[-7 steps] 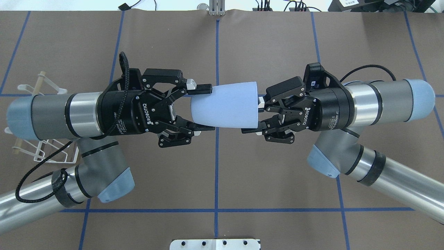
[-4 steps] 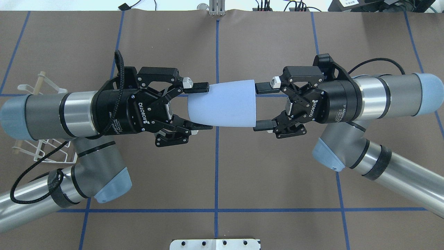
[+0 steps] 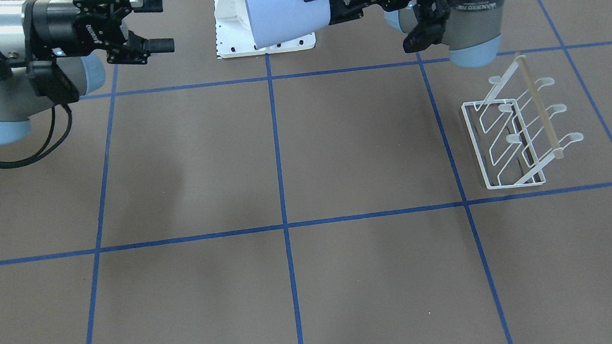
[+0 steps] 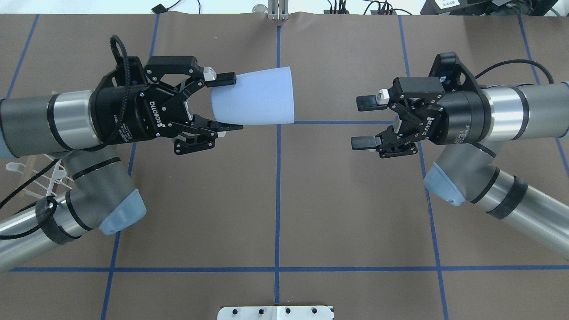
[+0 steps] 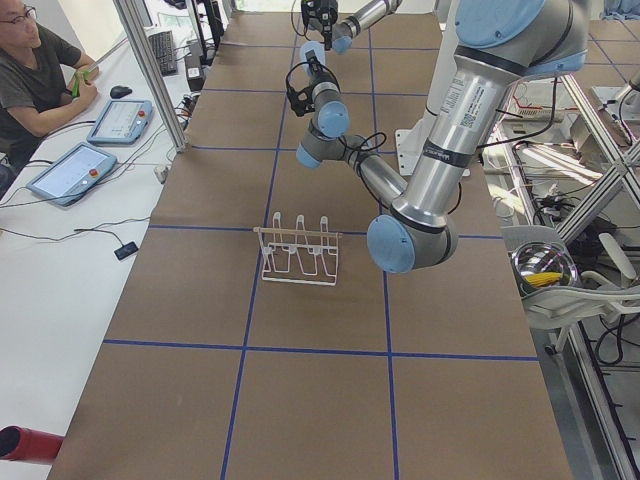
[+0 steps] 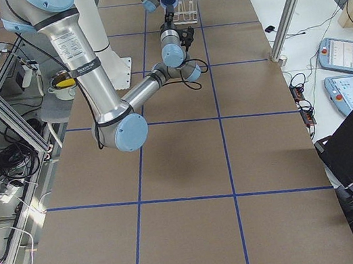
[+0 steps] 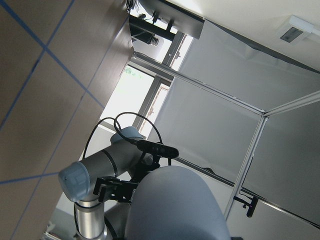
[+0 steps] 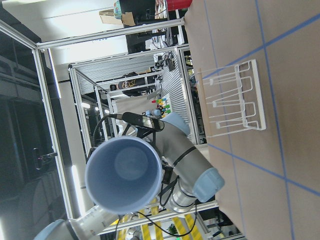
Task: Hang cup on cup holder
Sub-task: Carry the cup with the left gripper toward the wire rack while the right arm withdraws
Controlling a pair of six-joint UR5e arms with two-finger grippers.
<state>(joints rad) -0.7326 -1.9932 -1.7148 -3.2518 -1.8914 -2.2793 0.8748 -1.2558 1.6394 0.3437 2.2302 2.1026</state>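
Brown desk (image 4: 338,200), blue tape grid. Left gripper (image 4: 233,103) fingers clamped on the base of the cup (image 4: 262,95); cup airborne, mouth to 3 o'clock, probably so a prong can enter. Right gripper (image 4: 360,122) fingers spread, empty, well apart. Overhead mostly hides the cup holder (image 3: 513,138) under the left arm; front view shows it whole, prongs bare.

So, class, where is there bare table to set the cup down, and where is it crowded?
Bare: the table squares along the centre blue line and the row farthest from the white pedestal. Crowded: beside the cup holder, and mid-air between the left gripper holding the cup and the open right gripper.
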